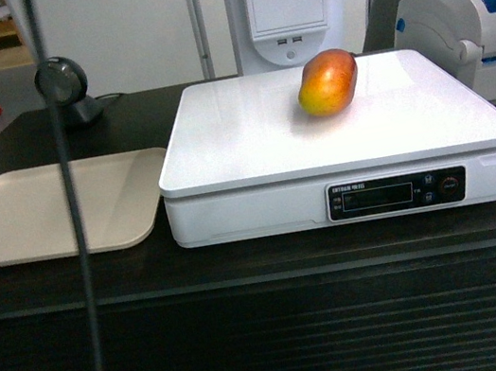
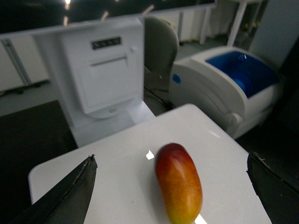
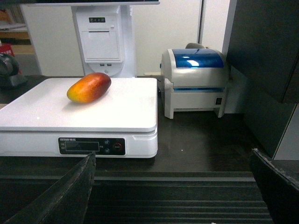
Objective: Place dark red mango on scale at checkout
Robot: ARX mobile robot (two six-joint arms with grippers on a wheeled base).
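From the head camera: a white scale (image 1: 337, 146) sits on a dark counter (image 1: 263, 269) with a ribbed front. A mango (image 1: 327, 82), dark red shading to orange-yellow, lies on its side on the scale's glossy platform, toward the back and right of centre. Nothing touches it. A beige tray (image 1: 41, 212) lies flat just left of the scale. Behind it stands a black round scanner (image 1: 63, 83). A white receipt printer (image 1: 288, 1) rises behind the scale, and a white and blue label printer (image 1: 465, 27) stands at the right. Part of the left gripper shows, blurred, in this view.

From the left wrist camera: the left gripper (image 2: 173, 186) hangs above the scale with its two dark fingers (image 2: 70, 193) spread wide, one at each lower corner. The mango lies on the platform between them, free of both.

From the right wrist camera: the right gripper (image 3: 173, 186) is also spread wide, holding nothing, low in front of the counter. The mango rests on the scale's back part, with the label printer beside the scale.
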